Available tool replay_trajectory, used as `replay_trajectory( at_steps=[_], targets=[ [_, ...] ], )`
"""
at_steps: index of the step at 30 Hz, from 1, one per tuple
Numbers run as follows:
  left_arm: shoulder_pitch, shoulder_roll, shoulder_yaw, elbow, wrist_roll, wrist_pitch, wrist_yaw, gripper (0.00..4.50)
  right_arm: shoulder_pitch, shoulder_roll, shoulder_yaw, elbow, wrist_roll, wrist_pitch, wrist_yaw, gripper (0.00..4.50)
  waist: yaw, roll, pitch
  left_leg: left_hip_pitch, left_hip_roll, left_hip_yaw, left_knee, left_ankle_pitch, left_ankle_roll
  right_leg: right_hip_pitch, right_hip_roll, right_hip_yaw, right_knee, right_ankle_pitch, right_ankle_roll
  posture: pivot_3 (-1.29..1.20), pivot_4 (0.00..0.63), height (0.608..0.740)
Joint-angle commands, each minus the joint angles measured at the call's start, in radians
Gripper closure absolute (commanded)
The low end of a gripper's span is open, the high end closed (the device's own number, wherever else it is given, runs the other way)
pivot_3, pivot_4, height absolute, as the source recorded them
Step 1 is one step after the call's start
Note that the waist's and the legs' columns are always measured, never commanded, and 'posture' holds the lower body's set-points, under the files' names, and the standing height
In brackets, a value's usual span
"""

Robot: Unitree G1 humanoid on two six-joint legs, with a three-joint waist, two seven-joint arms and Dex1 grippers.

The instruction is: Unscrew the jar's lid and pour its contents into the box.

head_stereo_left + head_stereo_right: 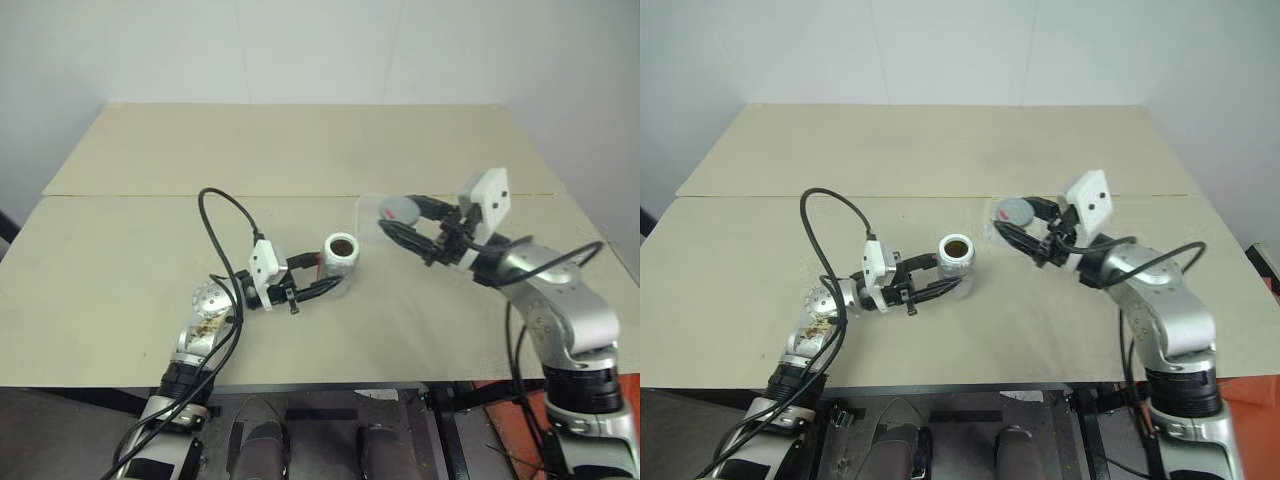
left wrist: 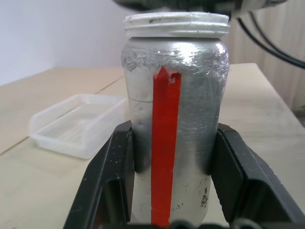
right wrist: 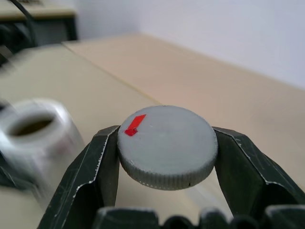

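The silver jar (image 2: 174, 124), with a red stripe down its side, stands upright with its white threaded neck bare. My left gripper (image 1: 333, 273) is shut on the jar's body from both sides, near the table's middle. Brown contents (image 1: 342, 245) show in its open mouth. The grey lid (image 3: 167, 143), marked with a small red patch, is off the jar. My right gripper (image 1: 396, 220) is shut on the lid's rim and holds it in the air to the right of the jar. The clear box (image 2: 71, 125) lies on the table beyond the jar, below the lid.
The beige table (image 1: 150, 260) has a seam (image 1: 130, 196) running across it behind the arms. A black cable (image 1: 222, 215) loops up from my left wrist. The table's front edge (image 1: 330, 384) runs close below both arms.
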Motion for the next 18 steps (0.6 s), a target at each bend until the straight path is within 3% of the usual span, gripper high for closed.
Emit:
replay_trajectory(
  at_steps=[1, 6, 13, 18],
  targets=[
    [-0.013, 0.01, 0.023, -0.055, -0.026, 0.007, 0.013, 2.58, 0.043, -0.096, 0.044, -0.025, -0.086, 0.095, -0.021, 1.72, -0.002, 0.0, 0.0, 0.0, 0.0, 0.0, 0.0, 0.0, 0.0, 0.0, 0.0, 0.0, 0.0, 0.0, 0.0, 0.0, 0.15, 0.74],
    [-0.02, 0.018, 0.029, -0.054, -0.036, 0.011, 0.005, 2.58, 0.141, -0.155, 0.148, -0.038, -0.192, 0.182, -0.063, 1.72, -0.004, 0.0, 0.0, 0.0, 0.0, 0.002, 0.0, 0.0, 0.0, 0.0, 0.0, 0.0, 0.0, 0.0, 0.0, 0.0, 0.15, 0.74],
    [-0.035, 0.024, 0.029, -0.051, -0.029, 0.052, 0.026, 2.58, 0.174, -0.145, 0.143, -0.046, -0.175, 0.315, -0.059, 1.72, -0.005, 0.0, 0.0, 0.001, 0.0, 0.001, 0.0, 0.0, 0.0, 0.0, 0.001, 0.002, 0.0, 0.0, 0.0, 0.0, 0.15, 0.74],
    [-0.048, 0.016, 0.027, -0.01, 0.019, 0.012, 0.076, 2.58, 0.184, -0.155, 0.103, -0.09, -0.119, 0.384, -0.022, 0.07, 0.0, 0.0, 0.0, 0.001, 0.0, 0.001, 0.0, 0.0, 0.0, 0.0, 0.0, 0.002, 0.0, 0.0, 0.0, 0.0, 0.15, 0.74]
  ],
)
